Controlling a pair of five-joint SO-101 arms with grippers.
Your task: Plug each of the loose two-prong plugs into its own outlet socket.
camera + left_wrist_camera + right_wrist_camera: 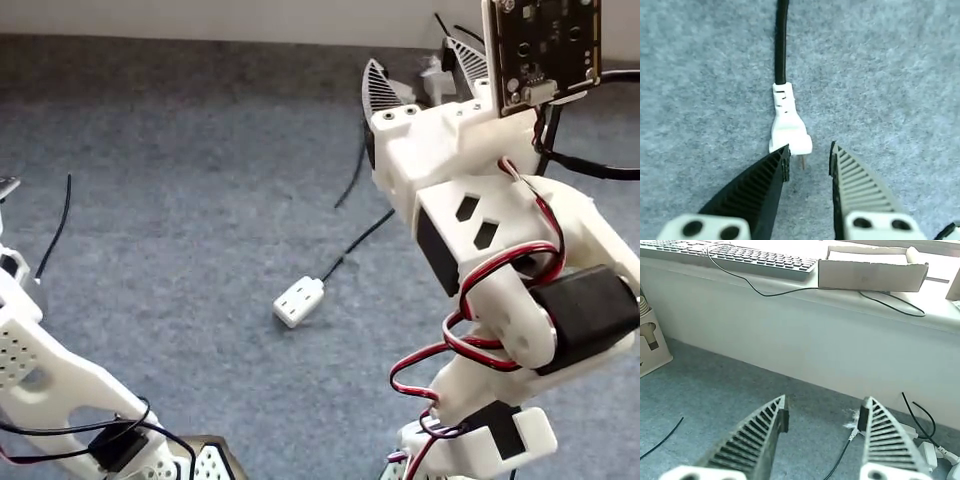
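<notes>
The left jaws are hanging open just short of the white two-prong plug (789, 127), its prongs pointing back between them, its black cord (781, 40) running straight ahead; the right jaws are gaping elsewhere.

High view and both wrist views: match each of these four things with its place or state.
1 white two-prong plug on black cord
2 white rectangular outlet socket block
3 flat grey keyboard
4 right pincer

a on the white ledge
b at the open left pincer tips
c lying on the grey carpet
d open, holding nothing

Pairs: 1-b, 2-c, 3-a, 4-d
</notes>
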